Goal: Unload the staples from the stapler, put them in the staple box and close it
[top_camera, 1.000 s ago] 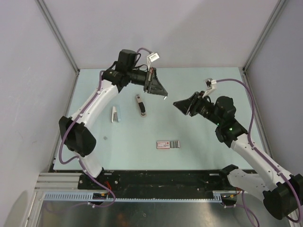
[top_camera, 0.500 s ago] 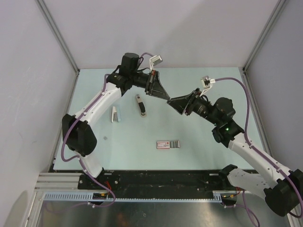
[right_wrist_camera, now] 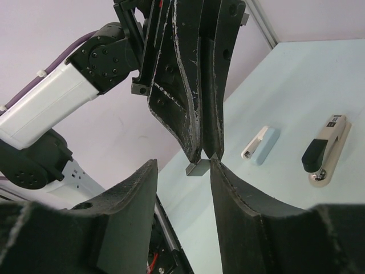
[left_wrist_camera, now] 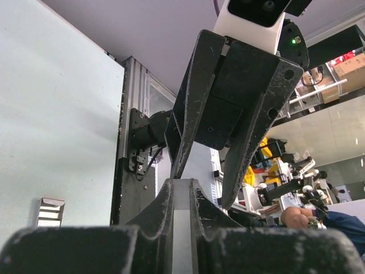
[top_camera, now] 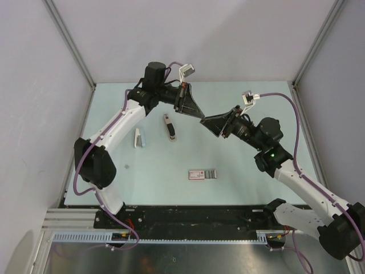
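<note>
- The left hand (right_wrist_camera: 205, 153) is hanging in the air above the far half of the bench (top_camera: 159, 165). Its fingers are pressed together and are clamping a small grey piece (right_wrist_camera: 198, 169) at their very tips.
- The right hand (right_wrist_camera: 182, 166) is meeting it tip to tip, with its fingers standing apart on either side of the left hand's tips and the small grey piece. Whether they are touching either one cannot be told.
- The stapler (top_camera: 169, 127), beige and black, is lying flat on the bench toward the far edge. It is lying on the left-edge side of the spot under the two hands, and neither hand is touching it.
- A white-and-blue thing (top_camera: 138, 137) is lying near the stapler on its left-edge side, apart from it.
- The staples (top_camera: 211, 173), a short grey strip, are lying near the middle of the near edge. They are sitting just beside a red-edged block (top_camera: 197, 174) with a pale top, on its right-edge side.
- A dark speck (top_camera: 126, 166) is sitting on the bench toward the left edge.
- In the left wrist view the right hand is filling the middle and hiding much of what is behind it.
- In the right wrist view the left hand's black fingers are standing in front of its own arm.
- Purple cables (top_camera: 299, 123) are looping along both arms.
</note>
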Robot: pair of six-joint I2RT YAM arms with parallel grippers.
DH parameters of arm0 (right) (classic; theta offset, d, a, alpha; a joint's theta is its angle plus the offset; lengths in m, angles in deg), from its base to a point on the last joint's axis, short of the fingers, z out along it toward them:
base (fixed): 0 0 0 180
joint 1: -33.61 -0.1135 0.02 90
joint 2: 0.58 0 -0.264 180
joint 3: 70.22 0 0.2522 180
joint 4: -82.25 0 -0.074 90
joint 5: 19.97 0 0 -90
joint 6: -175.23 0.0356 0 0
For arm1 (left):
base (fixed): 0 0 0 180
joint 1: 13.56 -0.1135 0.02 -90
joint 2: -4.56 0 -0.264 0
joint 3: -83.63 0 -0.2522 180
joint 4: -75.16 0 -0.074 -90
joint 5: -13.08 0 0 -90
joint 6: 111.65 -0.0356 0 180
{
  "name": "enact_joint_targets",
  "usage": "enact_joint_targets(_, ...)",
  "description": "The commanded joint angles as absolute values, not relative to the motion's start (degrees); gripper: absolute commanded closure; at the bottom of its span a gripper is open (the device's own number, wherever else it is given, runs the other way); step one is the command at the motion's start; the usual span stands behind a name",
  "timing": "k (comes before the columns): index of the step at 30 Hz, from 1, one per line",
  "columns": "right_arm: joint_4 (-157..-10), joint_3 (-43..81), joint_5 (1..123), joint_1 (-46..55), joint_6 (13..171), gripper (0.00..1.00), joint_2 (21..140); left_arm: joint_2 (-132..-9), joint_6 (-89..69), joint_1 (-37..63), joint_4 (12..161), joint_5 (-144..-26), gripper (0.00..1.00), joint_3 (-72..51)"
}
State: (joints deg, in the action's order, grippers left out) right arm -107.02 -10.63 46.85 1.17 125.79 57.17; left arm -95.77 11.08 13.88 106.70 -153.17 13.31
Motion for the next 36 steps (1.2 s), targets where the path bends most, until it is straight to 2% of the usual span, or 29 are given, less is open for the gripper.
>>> enact_joint_targets(1, -108.5, -8.1, 46.0, 0.4, 126.6, 0.53, 56.8, -92.9, 14.9, 14.3, 103.0, -156.1, 0.98, 16.5)
enact_joint_targets(11, -105.9, -8.1, 45.8, 2.3, 126.8, 0.52, 53.8, -93.4, 18.0, 13.9, 102.1, -156.1, 0.98, 21.5)
enact_joint_targets(23, -121.9, -8.1, 41.1, 4.6, 135.6, 0.52, 57.8, -93.4, 20.0, 14.7, 100.4, -156.8, 0.98, 22.5)
enact_joint_targets(36, -123.6, -8.1, 41.0, 4.3, 136.6, 0.53, 59.3, -93.0, 21.9, 15.3, 98.4, -156.3, 0.98, 21.3)
